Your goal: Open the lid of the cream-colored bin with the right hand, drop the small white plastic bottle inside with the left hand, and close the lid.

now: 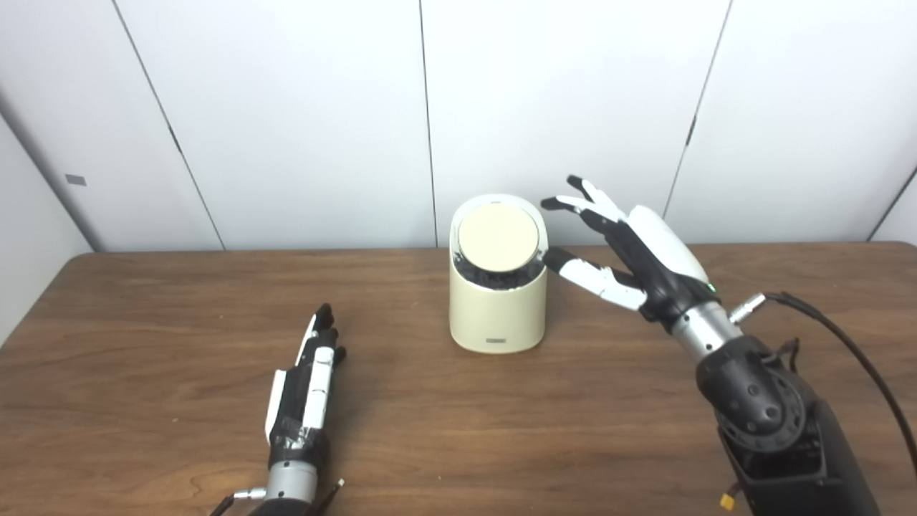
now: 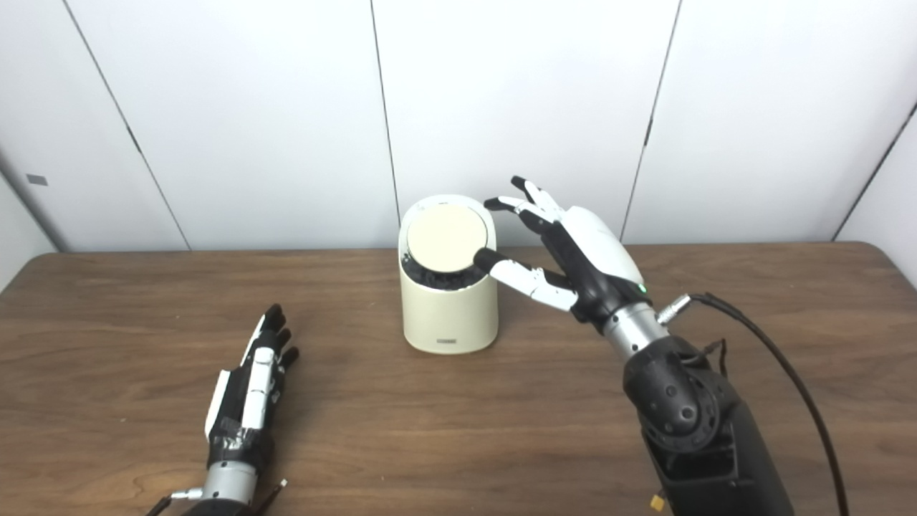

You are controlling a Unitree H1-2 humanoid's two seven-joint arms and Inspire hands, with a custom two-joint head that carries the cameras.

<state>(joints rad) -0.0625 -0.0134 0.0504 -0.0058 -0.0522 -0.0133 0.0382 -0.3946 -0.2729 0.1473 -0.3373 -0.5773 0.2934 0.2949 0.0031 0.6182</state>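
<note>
One cream bin (image 1: 496, 301) sits mid-table w/ its round lid (image 1: 498, 240) tilted toward the cam, dark gap showing under the front edge, so it looks partly open or mid-swing, can't tell which. Right hand (image 1: 630, 251) is just right of the bin, fingers spread and empty, thumb tip well clear of the lid rim, nearer the cam. Left hand (image 1: 304, 387) is held above the table (image 1: 143, 344), fingers straight and pressed together, holding nothing.

Big issue imo: no small white bottle anywhere in either view. Could already be inside the bin, can't see in.

Risks: thumb isn't touching the lid yet, and a sideways push prob shoves the light bin instead of moving the lid. Spread fingers could also clip the bin's back rim.

Count: 1 bin, 1 lid, 2 hands, 0 bottles visible.
</note>
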